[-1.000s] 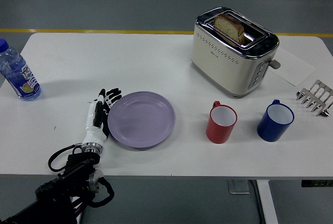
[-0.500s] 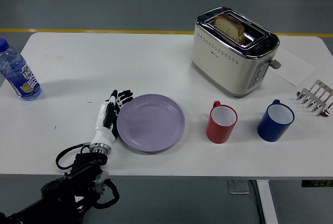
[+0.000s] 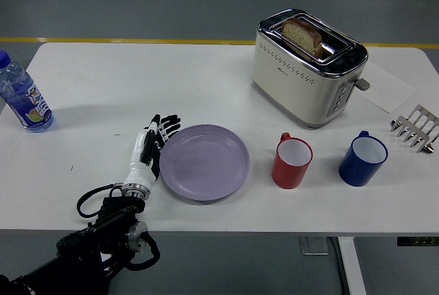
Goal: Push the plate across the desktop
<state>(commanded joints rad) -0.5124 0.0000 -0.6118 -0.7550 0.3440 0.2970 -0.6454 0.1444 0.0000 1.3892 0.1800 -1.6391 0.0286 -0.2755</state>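
Observation:
A lilac plate [image 3: 204, 162] lies flat on the white table [image 3: 137, 82], left of centre near the front. My left hand [image 3: 152, 145] is white and black, with its fingers straight and spread apart. It stands on edge against the plate's left rim. Its black arm comes in from the lower left corner. The hand holds nothing. My right hand is out of view.
A red mug [image 3: 291, 161] stands just right of the plate, with a blue mug [image 3: 362, 159] beyond it. A cream toaster [image 3: 307, 66] with bread is at the back right. A metal rack [image 3: 416, 128] is at the right edge. A water bottle [image 3: 20, 95] stands far left.
My left hand has pushed the plate to the right across the table, closer to the red mug. Nothing else has moved.

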